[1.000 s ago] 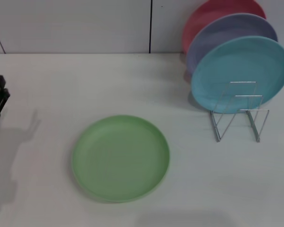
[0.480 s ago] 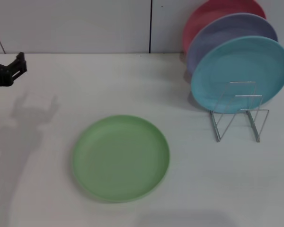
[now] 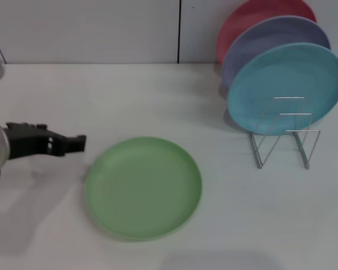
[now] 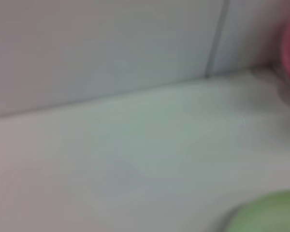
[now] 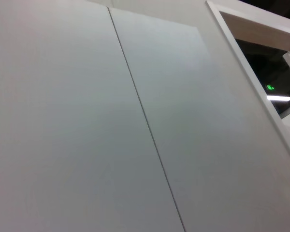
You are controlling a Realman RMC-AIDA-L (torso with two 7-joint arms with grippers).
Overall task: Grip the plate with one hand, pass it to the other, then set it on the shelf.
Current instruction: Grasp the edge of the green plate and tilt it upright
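Observation:
The light-green plate (image 3: 143, 188) lies flat on the white table in the head view, front centre. My left gripper (image 3: 73, 143), black on a silver arm with a green ring, reaches in low from the left. Its tip is just short of the plate's left rim, not touching it. The left wrist view shows an edge of the green plate (image 4: 270, 212) in one corner. The silver wire rack (image 3: 284, 138) stands at the right, with bare loops at its front. My right gripper is out of view; its wrist view shows a wall and a dark opening.
A turquoise plate (image 3: 287, 87), a lavender plate (image 3: 276, 39) and a pink plate (image 3: 259, 17) stand upright in a row at the back of the rack. The white table (image 3: 158, 95) ends at a grey wall behind.
My left gripper has swung from the far left edge down and right, and now lies level next to the green plate's left rim. The plate and the rack have not moved.

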